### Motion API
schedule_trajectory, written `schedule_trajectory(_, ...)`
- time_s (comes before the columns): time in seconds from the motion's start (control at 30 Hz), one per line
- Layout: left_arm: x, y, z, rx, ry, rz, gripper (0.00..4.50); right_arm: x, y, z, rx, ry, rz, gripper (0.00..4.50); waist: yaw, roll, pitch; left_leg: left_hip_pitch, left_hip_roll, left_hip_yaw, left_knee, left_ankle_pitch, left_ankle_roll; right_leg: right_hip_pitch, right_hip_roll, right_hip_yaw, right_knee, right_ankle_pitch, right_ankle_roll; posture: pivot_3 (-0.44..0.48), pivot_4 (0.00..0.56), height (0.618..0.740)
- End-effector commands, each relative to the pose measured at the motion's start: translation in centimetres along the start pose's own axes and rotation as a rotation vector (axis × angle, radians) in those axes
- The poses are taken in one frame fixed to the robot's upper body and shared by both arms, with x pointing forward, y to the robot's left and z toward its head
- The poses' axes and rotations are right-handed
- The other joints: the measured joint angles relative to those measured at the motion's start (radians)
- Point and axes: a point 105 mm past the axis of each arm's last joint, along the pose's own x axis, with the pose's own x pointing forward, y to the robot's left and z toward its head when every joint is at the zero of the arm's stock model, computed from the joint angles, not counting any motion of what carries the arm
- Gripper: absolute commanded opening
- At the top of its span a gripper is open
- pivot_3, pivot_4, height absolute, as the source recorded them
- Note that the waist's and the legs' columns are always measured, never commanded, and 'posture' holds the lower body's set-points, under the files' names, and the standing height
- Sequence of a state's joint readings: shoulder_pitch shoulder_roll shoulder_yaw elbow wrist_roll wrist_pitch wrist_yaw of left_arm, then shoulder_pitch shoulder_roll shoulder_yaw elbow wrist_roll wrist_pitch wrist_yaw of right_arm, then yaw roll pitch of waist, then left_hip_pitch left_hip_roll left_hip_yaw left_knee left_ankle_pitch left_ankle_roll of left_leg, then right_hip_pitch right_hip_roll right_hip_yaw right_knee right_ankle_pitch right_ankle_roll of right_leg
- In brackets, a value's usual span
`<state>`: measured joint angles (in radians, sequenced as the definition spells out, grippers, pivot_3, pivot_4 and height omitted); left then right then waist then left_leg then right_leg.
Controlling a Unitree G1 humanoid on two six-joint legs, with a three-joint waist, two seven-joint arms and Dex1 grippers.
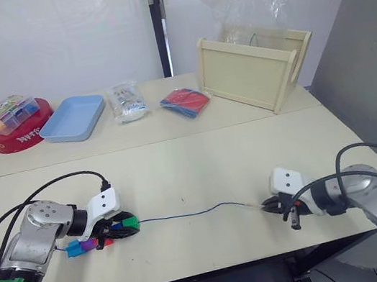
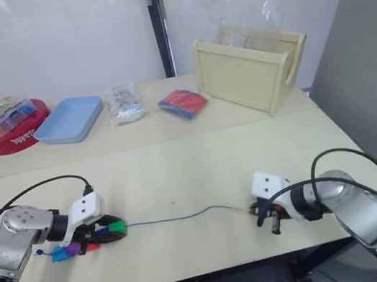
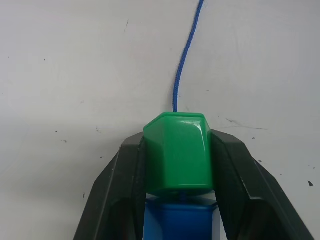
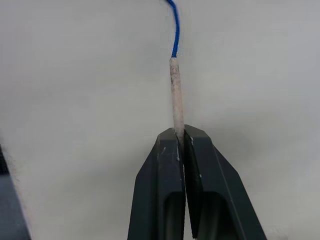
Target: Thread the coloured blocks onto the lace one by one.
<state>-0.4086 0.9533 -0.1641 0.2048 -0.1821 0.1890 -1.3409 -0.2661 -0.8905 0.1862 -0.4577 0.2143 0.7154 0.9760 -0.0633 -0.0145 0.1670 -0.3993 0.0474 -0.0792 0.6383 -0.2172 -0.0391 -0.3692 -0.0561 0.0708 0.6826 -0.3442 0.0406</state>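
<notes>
The dark-blue lace (image 1: 187, 214) lies across the table near the front edge, running from my left gripper to my right one. My left gripper (image 3: 178, 150) is shut on the green block (image 3: 178, 152), which sits on the lace with the blue block (image 3: 180, 220) right behind it. In the eye view a row of blocks trails from that gripper: green (image 1: 131, 223), blue, red, purple (image 1: 88, 244) and cyan (image 1: 73, 250). My right gripper (image 4: 180, 137) is shut on the lace's pale stiff tip (image 4: 175, 95), at the front right of the table (image 1: 267, 206).
At the back of the table stand a wooden crate (image 1: 256, 67) with a clear plastic bag, a red-and-blue packet (image 1: 185, 102), a clear bag of small items (image 1: 126, 102), a light-blue tray (image 1: 73, 118), and a clear box of coloured pieces (image 1: 5, 113) on a red tin.
</notes>
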Motion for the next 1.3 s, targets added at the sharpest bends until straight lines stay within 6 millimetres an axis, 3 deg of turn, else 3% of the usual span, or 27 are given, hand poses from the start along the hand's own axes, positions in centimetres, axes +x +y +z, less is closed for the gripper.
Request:
schedule_trajectory(0.03, 0.0, -0.2, -1.2, -0.049, 0.048, 0.001, 1.31, 0.4, 0.6, 1.2, -0.021, -0.029, -0.004, 0.0, 0.0, 0.0, 0.0, 0.0, 0.0, 0.0, 0.0, 0.0, 0.0, 0.0, 0.0, 0.0, 0.0, 0.0, 0.0, 0.0, 0.15, 0.74)
schedule_trajectory(0.1, -0.1, 0.1, -0.4, -0.044, 0.02, 0.006, 2.35, 0.8, 1.0, 1.3, -0.018, -0.021, 0.001, 0.0, 0.0, 0.0, 0.0, 0.0, 0.0, 0.0, 0.0, 0.0, 0.0, 0.0, 0.0, 0.0, 0.0, 0.0, 0.0, 0.0, 0.15, 0.74)
schedule_trajectory(0.27, -1.0, 0.7, 1.3, -0.038, 0.026, -0.002, 3.92, 1.6, 2.2, 1.6, 0.005, -0.011, 0.044, 0.0, 0.015, 0.0, 0.0, -0.002, 0.0, 0.0, 0.001, 0.0, 0.0, -0.001, 0.0, -0.001, 0.0, 0.0, 0.0, 0.0, 0.15, 0.74)
schedule_trajectory(0.43, -2.5, 1.4, 3.8, 0.015, 0.091, -0.028, 3.92, 2.4, 2.6, 2.4, 0.014, -0.02, 0.049, 0.0, 0.021, -0.001, 0.001, -0.007, 0.0, -0.001, 0.003, 0.0, 0.0, -0.003, 0.0, -0.002, 0.0, 0.0, 0.0, 0.0, 0.15, 0.74)
schedule_trajectory(0.53, -3.6, 2.0, 5.0, 0.073, 0.223, -0.026, 3.92, 3.0, 2.9, 2.7, 0.031, -0.034, 0.056, 0.0, 0.024, -0.002, 0.001, -0.007, -0.001, -0.001, 0.003, 0.0, 0.0, -0.003, -0.001, -0.002, -0.001, 0.0, 0.0, 0.0, 0.15, 0.74)
schedule_trajectory(0.63, -4.2, 1.0, 6.0, 0.046, 0.341, -0.118, 3.92, 3.9, 3.3, 3.1, 0.04, -0.053, 0.072, 0.0, 0.021, -0.004, 0.003, -0.008, -0.001, -0.001, 0.003, 0.0, 0.0, -0.004, -0.001, -0.002, -0.001, 0.0, 0.0, 0.0, 0.15, 0.74)
schedule_trajectory(0.8, -3.0, 0.6, 6.6, -0.031, 0.448, -0.176, 3.92, 4.9, 3.9, 4.0, 0.044, -0.083, 0.082, 0.0, 0.02, -0.003, 0.003, -0.007, -0.001, -0.001, 0.002, 0.0, 0.0, -0.004, -0.001, -0.002, -0.001, 0.0, 0.0, 0.0, 0.15, 0.74)
schedule_trajectory(0.93, -1.8, 1.5, 5.6, 0.027, 0.592, -0.162, 3.92, 5.7, 4.8, 5.1, 0.048, -0.113, 0.101, 0.0, 0.018, -0.004, 0.003, -0.007, -0.001, -0.001, 0.002, 0.0, 0.0, -0.004, 0.0, -0.002, -0.001, 0.0, 0.0, 0.0, 0.15, 0.74)
schedule_trajectory(1.13, 0.6, 1.7, 5.7, 0.016, 0.589, -0.176, 3.92, 5.9, 5.4, 4.9, 0.063, -0.106, 0.094, 0.0, 0.021, -0.004, 0.003, -0.008, -0.001, -0.001, 0.003, 0.0, 0.0, -0.004, -0.001, -0.002, -0.001, 0.0, 0.0, 0.0, 0.15, 0.74)
schedule_trajectory(1.3, 1.4, 1.3, 4.8, 0.042, 0.614, -0.193, 3.92, 5.7, 5.2, 4.9, 0.074, -0.098, 0.073, 0.0, 0.019, -0.004, 0.003, -0.007, -0.001, -0.001, 0.003, 0.0, 0.0, -0.004, -0.001, -0.002, 0.0, 0.0, 0.0, 0.0, 0.15, 0.74)
